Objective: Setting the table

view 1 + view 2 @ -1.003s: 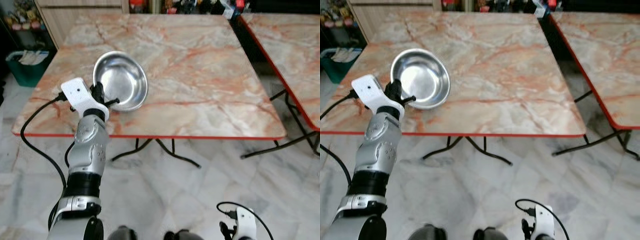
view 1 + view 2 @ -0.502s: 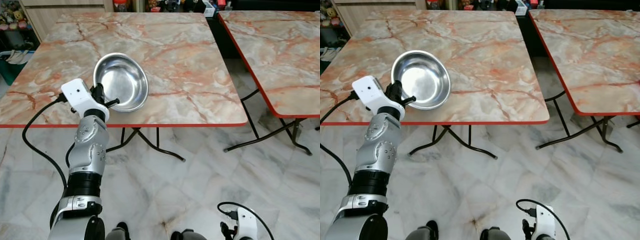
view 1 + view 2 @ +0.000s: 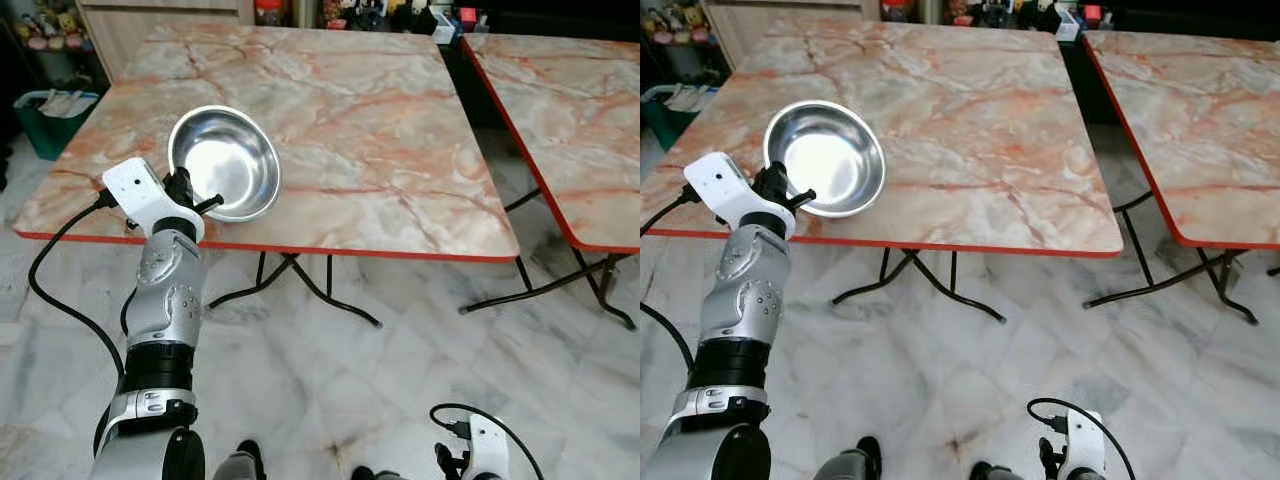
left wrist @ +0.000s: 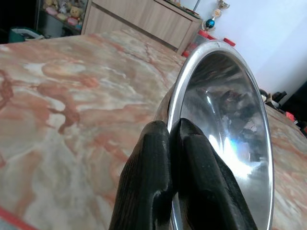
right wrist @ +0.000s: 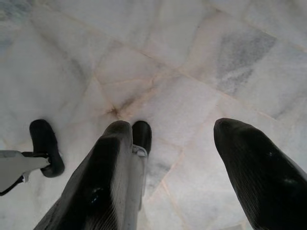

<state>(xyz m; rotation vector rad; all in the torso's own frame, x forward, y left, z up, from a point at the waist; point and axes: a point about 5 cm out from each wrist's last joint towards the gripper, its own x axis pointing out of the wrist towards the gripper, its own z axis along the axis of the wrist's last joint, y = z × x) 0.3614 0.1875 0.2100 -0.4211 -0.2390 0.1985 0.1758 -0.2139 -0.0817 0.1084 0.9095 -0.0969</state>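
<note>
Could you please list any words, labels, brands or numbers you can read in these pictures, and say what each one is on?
None can be read.
Round shiny steel bowl, held by its rim in the left pincer: no marking.
Square pink marble-patterned table with red edge: no text.
Small colourful items along the far side of the table: too small and blurred to read.
White casing at the left wrist: no legible label.

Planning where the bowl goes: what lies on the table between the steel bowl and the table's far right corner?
Nothing: from the bowl, gripped by the left gripper, to that corner the table is bare marble, as both eye views show.
</note>
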